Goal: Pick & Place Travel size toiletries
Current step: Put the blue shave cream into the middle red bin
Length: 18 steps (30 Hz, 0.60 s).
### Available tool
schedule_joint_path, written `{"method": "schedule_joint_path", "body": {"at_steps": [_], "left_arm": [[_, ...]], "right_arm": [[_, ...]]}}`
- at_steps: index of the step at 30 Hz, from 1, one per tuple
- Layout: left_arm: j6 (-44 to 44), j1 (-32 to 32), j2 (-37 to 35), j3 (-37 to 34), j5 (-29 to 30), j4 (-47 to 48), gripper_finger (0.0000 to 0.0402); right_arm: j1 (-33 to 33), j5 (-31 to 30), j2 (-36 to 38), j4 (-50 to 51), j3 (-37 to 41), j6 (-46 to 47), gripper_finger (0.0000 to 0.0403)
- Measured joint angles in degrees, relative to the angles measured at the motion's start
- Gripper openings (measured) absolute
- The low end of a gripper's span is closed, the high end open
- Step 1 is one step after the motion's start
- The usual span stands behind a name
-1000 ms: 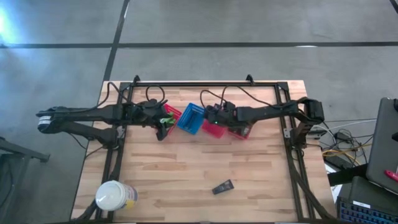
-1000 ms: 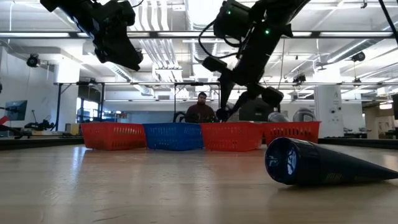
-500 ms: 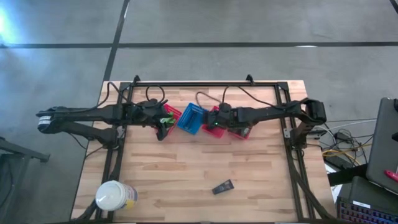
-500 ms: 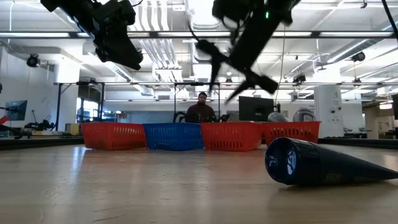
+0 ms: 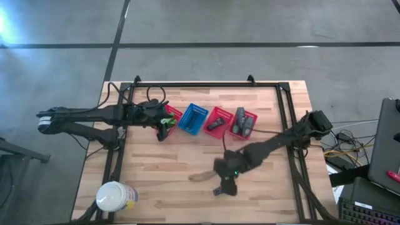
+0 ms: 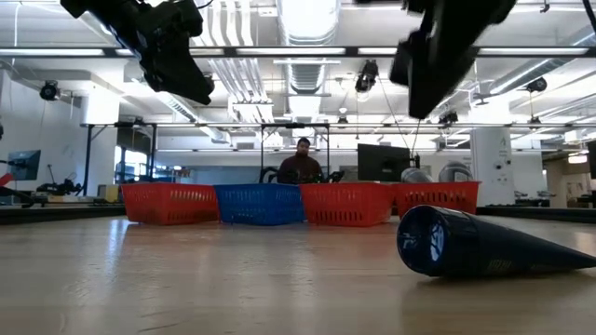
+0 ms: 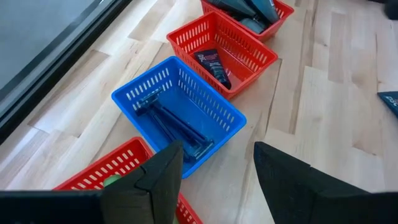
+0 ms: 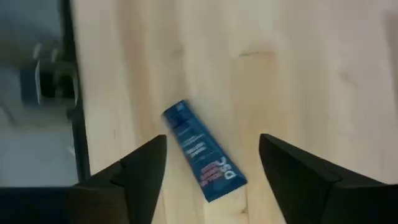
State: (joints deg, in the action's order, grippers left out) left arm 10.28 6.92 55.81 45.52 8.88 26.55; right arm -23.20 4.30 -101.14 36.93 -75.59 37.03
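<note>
One black flat packet [image 5: 224, 188] of the travel size toiletries lies alone near the table's front; it is a dark blue-black tube [image 8: 202, 158] in the right wrist view and shows close up [image 6: 466, 247] in the low view. My right gripper [image 5: 226, 178] is still moving toward it, open [image 8: 212, 146], fingers well above the table. My left gripper [image 5: 164, 128] hangs open and empty [image 7: 217, 149] over the leftmost red basket [image 5: 175, 114] holding green bottles [image 5: 167, 120]. Thin T-shaped sticks [image 7: 180, 127] lie in the blue basket [image 5: 201, 111]. Another black packet [image 7: 211, 62] and grey containers [image 5: 242, 122] fill further red baskets.
A large white round jar [image 5: 115, 197] stands at the front left corner. The four baskets sit in a row across the back of the table [image 6: 298, 205]. A person [image 6: 303, 163] sits in the room beyond. Bare wood [image 5: 156, 169] lies between jar and packet.
The right arm has swung from over the red baskets to the table's front, above the lying packet, and its fingers have opened. A black packet now shows in the basket. The left arm is still.
</note>
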Motion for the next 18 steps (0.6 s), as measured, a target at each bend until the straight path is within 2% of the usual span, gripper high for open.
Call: {"method": "schedule_joint_path", "body": {"at_steps": [7,12,18], "left_arm": [[0.79,0.02,0.00,-0.79,0.17,0.03,0.0202],[2.53,0.02,0.00,-1.17,0.20,0.00,0.0202],[3.97,0.02,0.00,-1.89,0.17,0.14,0.0202]], "right_arm": [[-3.09,-4.66,-2.66,2.15,-3.88,-17.12,0.0324],[-3.13,-4.25,-6.23,-0.50,-4.59,-18.16,0.0370],[-4.58,-4.21,-13.98,1.11,-9.08,-18.55,0.0377]]}}
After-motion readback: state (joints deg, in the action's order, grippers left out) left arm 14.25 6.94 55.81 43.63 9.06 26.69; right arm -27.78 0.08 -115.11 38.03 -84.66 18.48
